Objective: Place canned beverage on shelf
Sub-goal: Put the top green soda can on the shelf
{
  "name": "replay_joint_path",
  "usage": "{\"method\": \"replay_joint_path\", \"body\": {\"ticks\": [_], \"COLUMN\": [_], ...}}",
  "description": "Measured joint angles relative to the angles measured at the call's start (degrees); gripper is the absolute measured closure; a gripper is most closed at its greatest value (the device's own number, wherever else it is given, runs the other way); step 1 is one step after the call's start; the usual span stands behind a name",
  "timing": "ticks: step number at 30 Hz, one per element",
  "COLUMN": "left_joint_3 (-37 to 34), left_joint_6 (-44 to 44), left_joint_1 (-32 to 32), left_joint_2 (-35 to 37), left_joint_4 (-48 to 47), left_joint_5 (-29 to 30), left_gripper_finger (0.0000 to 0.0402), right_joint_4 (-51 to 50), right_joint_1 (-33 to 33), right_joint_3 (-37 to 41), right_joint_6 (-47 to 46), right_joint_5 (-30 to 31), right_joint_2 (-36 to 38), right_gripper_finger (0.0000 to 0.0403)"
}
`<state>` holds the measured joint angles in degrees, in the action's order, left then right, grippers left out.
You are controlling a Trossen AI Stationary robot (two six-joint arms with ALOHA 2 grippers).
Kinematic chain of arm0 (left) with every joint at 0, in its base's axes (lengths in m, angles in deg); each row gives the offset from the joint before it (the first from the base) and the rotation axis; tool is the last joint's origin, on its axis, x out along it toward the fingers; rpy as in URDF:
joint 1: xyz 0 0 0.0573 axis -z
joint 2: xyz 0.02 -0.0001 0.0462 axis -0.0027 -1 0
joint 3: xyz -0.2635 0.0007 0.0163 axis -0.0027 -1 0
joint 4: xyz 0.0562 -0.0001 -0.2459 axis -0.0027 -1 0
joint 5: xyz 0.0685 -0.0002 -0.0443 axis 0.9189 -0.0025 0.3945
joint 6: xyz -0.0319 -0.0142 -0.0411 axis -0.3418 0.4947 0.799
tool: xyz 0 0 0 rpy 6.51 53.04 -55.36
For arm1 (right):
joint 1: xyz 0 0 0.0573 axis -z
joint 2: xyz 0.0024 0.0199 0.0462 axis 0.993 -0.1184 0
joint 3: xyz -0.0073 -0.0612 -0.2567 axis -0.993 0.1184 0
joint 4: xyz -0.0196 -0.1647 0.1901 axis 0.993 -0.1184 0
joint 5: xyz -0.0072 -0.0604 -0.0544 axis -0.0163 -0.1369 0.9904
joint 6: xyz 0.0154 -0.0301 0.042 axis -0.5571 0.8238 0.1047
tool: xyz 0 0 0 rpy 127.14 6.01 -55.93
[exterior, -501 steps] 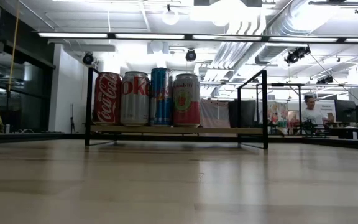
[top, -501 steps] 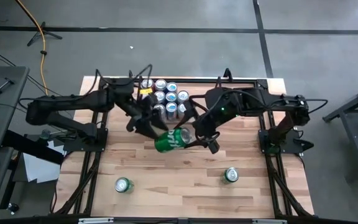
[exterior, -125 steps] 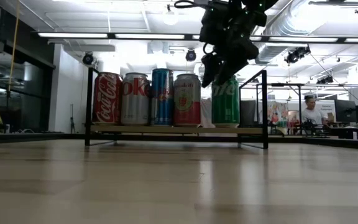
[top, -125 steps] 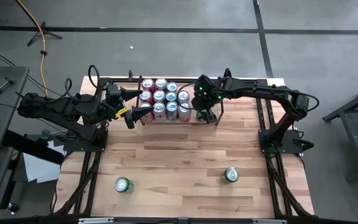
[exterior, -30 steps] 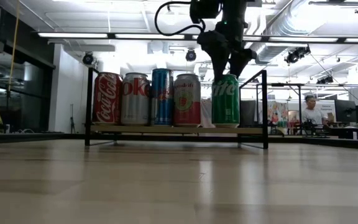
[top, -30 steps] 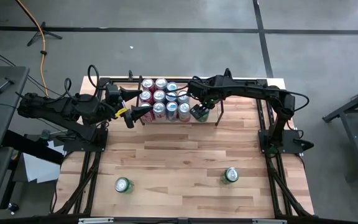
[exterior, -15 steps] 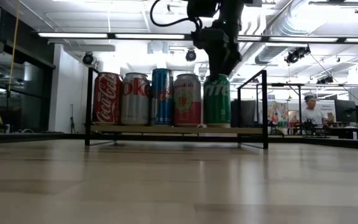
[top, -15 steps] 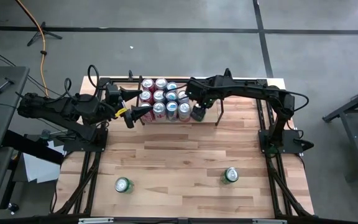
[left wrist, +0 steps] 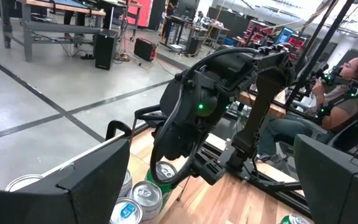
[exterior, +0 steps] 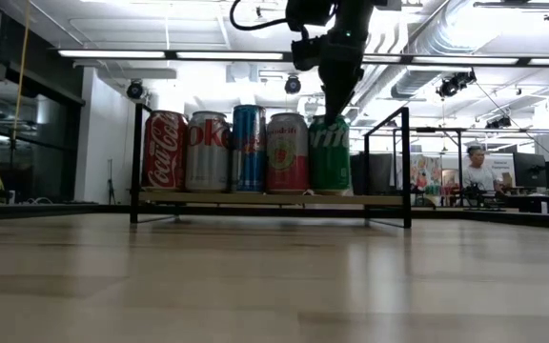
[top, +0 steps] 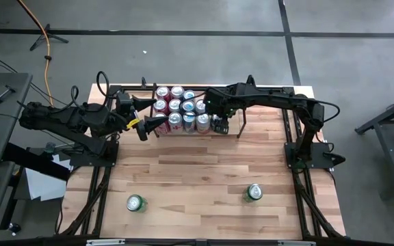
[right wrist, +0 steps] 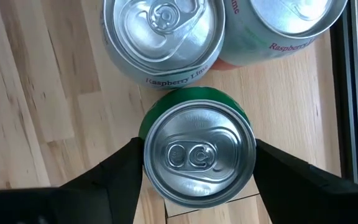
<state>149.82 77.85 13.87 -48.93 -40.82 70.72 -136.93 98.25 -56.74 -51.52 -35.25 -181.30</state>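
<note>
Item: green can [right wrist: 199, 153], silver lid with pull-tab, upright on my shelf [exterior: 255, 199] at centre frame, just beside the raspberry-lime cans [right wrist: 161, 37]. Right gripper [right wrist: 197, 165] clamped on it from above. Left gripper [top: 148, 117] spread wide, left of the shelf.

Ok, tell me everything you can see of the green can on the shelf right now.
The green can stands upright on the shelf, last in the front row, close beside a red-labelled can. Its silver top has an unopened tab. The right gripper is straight above it, one dark finger at each side of the can.
</note>
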Motion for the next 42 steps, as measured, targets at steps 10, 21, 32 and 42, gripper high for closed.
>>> {"method": "replay_joint_path", "body": {"ticks": [10, 21, 32, 42], "left_joint_3": [0.00, 0.00, 0.00, 0.00], "left_joint_6": [0.00, 0.00, 0.00, 0.02], "left_joint_1": [0.01, 0.02, 0.01, 0.00], "left_joint_2": [0.00, -0.01, 0.00, 0.00], "left_joint_4": [0.00, 0.01, 0.02, 0.01], "left_joint_5": [0.00, 0.00, 0.00, 0.00], "left_gripper_finger": [0.0037, 0.0037, 0.0037, 0.0037], "right_joint_4": [0.35, 0.37, 0.39, 0.45], "right_joint_1": [0.02, 0.04, 0.04, 0.04], "right_joint_3": [0.00, 0.00, 0.00, 0.00], "right_joint_6": [-0.12, -0.09, -0.05, -0.05], "right_joint_5": [-0.37, -0.37, -0.37, -0.37], "right_joint_2": [0.00, 0.00, 0.00, 0.00], "right_gripper_finger": [0.0131, 0.0128, 0.0128, 0.0128]}}
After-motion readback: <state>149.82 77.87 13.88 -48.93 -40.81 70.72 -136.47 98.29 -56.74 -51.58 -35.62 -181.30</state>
